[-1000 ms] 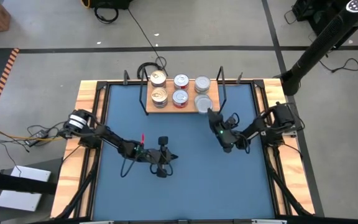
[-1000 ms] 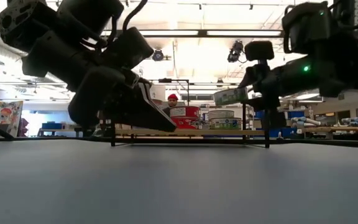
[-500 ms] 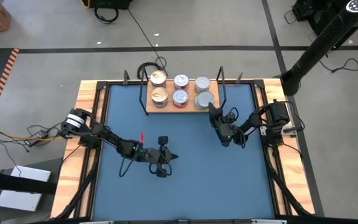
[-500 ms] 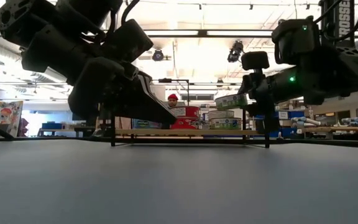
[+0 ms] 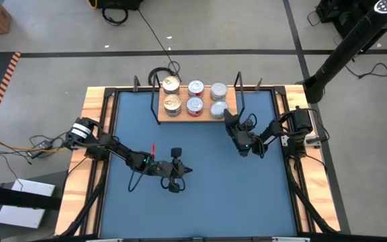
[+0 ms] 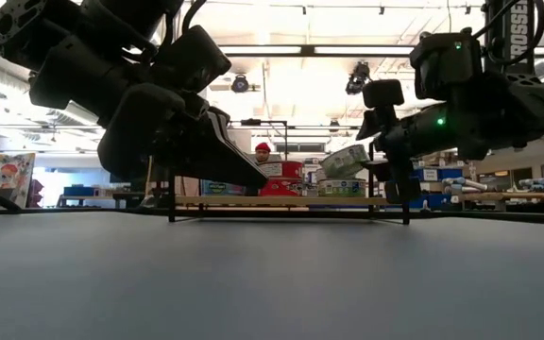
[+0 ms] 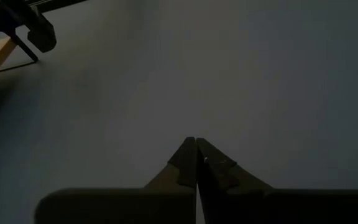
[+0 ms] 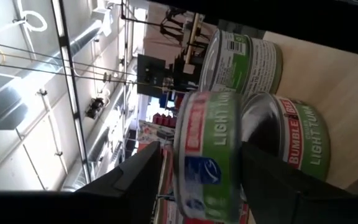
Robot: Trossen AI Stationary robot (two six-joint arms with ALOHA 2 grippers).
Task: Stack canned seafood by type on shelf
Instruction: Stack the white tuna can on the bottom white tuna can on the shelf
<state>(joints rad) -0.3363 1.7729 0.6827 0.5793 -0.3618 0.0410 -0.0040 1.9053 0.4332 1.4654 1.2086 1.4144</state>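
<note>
A: What's over on the left?

B: The left gripper (image 5: 182,169) waits low over the blue table (image 5: 207,195), near the middle, its two fingers pressed together with nothing between them. In the left wrist view the fingertips (image 7: 196,149) meet in a point above bare table.

A: And the shelf?

B: The light-wood shelf (image 5: 227,117) sits at the table's far edge, with black wire frames at both ends. Six stacks of tins stand on it in two rows: gold-topped tins (image 5: 172,102) at the left, red-sided tins (image 5: 195,104) in the middle, silver-topped tuna tins (image 5: 218,91) at the right.

A: Where's the right gripper?

B: The right gripper (image 5: 228,119) is at the shelf's near right corner. Its fingers flank a green-labelled light tuna tin (image 8: 204,152), which hangs tilted just above another tuna tin (image 8: 288,134) on the board. The jaws stand fairly wide, and I cannot tell whether the pads press the tin. From table height that tin (image 6: 344,161) leans visibly.
</note>
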